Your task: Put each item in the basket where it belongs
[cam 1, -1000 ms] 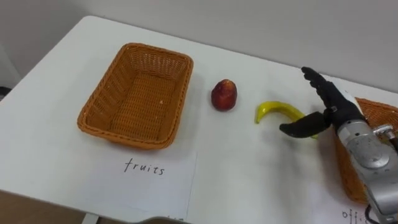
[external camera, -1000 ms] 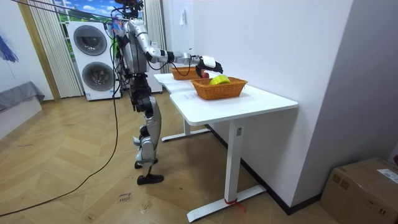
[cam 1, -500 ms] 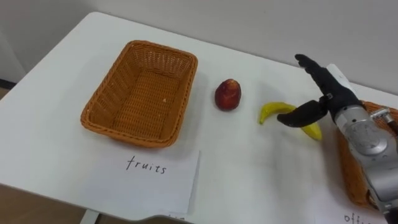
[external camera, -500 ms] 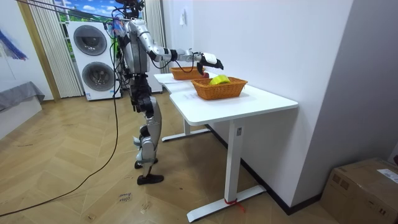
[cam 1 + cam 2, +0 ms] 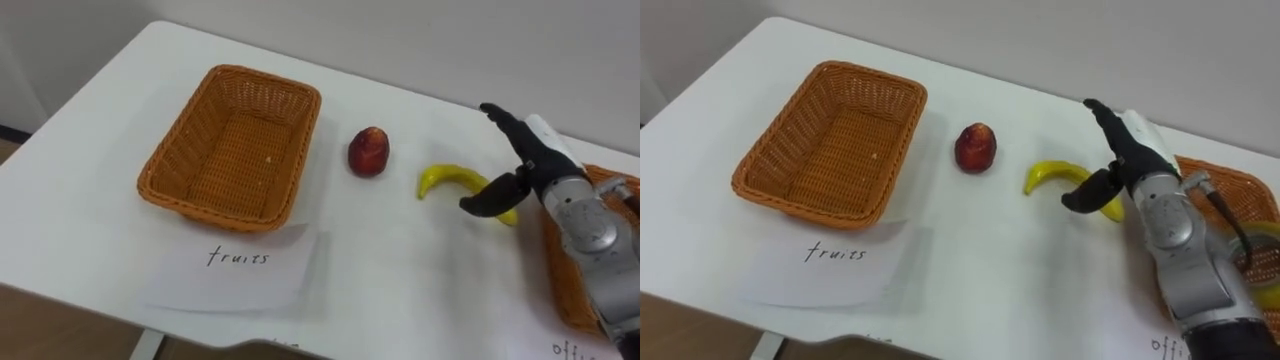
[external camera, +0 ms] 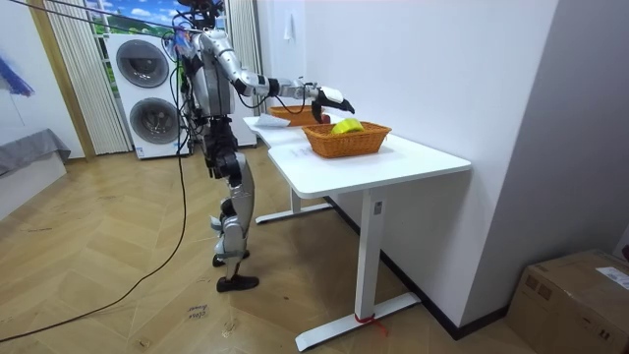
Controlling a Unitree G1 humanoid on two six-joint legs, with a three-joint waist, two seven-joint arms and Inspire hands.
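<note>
My right hand [image 5: 538, 168] is spread wide with the banana [image 5: 447, 177] just under its thumb; it looks light and soft, so I would grab its thick middle gently.

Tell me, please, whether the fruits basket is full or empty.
Empty: the fruits basket shows bare wicker inside; the red fruit and banana lie on the table.

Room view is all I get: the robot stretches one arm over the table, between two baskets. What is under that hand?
Observer: A yellow banana lies on the table just beside the right hand. Its fingers are straight and hold nothing.
Operator: Any other fruit out?
Observer: A red fruit sits between the banana and the basket on the robot's left.
Operator: Anything in that basket?
Observer: No fruit in it yet.
</note>
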